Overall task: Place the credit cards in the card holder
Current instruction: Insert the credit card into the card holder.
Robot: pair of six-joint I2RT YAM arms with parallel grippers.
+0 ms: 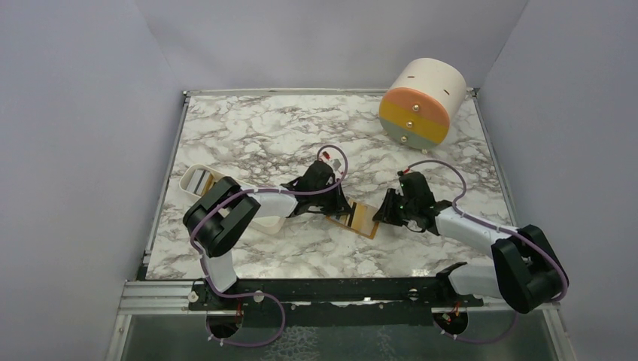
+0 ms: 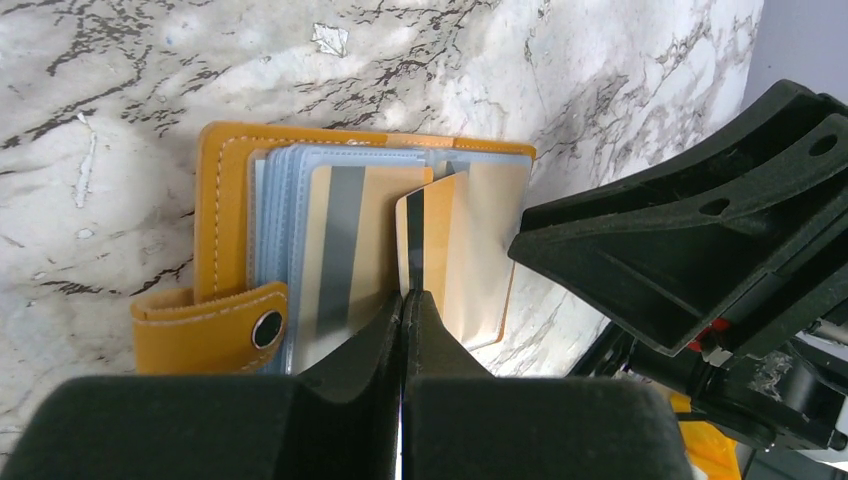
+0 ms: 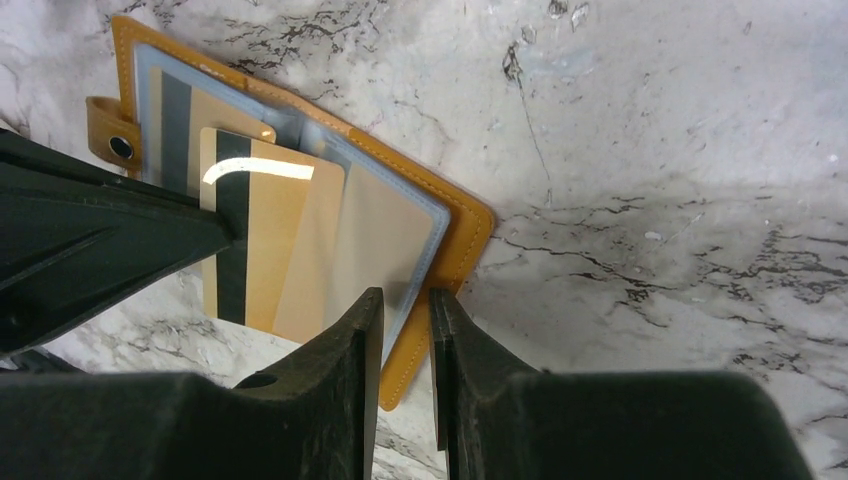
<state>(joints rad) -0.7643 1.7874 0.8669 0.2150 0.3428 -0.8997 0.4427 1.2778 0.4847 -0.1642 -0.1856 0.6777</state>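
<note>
The left gripper (image 2: 403, 298) is pinching its two black, wedge-shaped fingers fully together on the thin lower edge of a gold card (image 2: 455, 250), a flat glossy rectangle with a black stripe running down one side. This card is lying partly over the open card holder (image 2: 225, 200), tilting a little against the clear sleeves. The card holder is resting open and flat near the middle of the marble table (image 2: 150, 80), between the two grippers; its stitched orange-tan cover is framing a stack of blue-grey plastic sleeves. A second card (image 2: 345, 250), gold with a grey stripe, is sitting inside the top sleeve. A short strap with a round dark snap stud (image 2: 267, 328) is sticking out from one corner. The right gripper (image 3: 405, 305) is holding its fingers only slightly apart, not yet gripping, with the card holder's stitched edge and a clear sleeve between them. Well to the left, a smooth white tray (image 1: 184, 180) is holding a silver-grey card (image 1: 200, 180), and a rounded cream-and-orange drum (image 1: 421, 101) is standing at the far right corner.
</note>
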